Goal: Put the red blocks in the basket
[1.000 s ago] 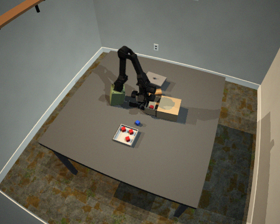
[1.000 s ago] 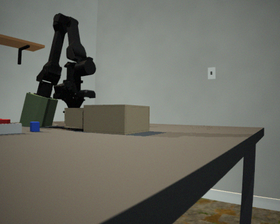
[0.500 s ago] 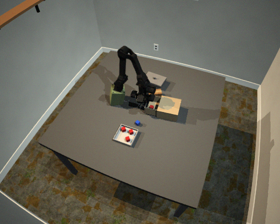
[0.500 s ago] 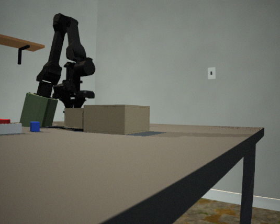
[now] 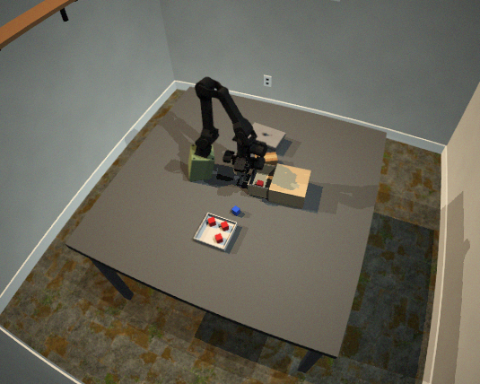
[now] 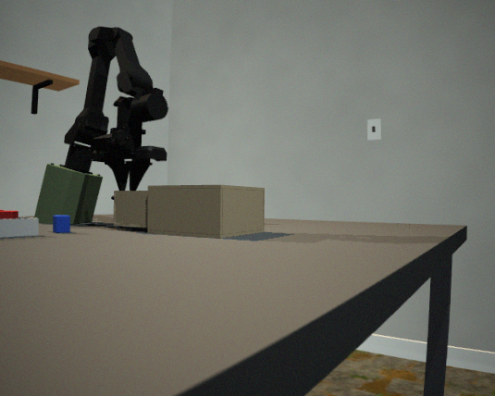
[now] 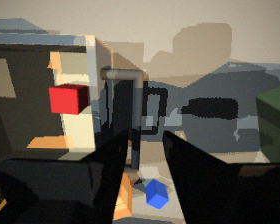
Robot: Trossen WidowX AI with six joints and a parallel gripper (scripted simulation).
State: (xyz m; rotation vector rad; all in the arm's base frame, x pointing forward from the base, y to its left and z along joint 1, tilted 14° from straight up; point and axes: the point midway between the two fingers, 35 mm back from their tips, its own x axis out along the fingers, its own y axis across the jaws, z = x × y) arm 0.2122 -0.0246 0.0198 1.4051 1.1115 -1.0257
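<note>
The white basket (image 5: 215, 231) stands on the table and holds three red blocks (image 5: 218, 226). The tan drawer unit (image 5: 290, 185) has its drawer (image 5: 257, 187) pulled out, and one red block (image 5: 259, 183) lies inside it; the block also shows in the wrist view (image 7: 68, 98). My gripper (image 5: 244, 179) hovers just above the drawer's front, also in the side view (image 6: 129, 185). Its fingers are open, with the grey drawer handle (image 7: 133, 100) between them and not gripped. A blue block (image 5: 236, 210) lies on the table between drawer and basket.
The green arm base (image 5: 201, 163) stands left of the drawer. A flat grey lid (image 5: 267, 135) and a small tan box (image 5: 271, 157) lie behind the drawer unit. A second blue block shows below my fingers.
</note>
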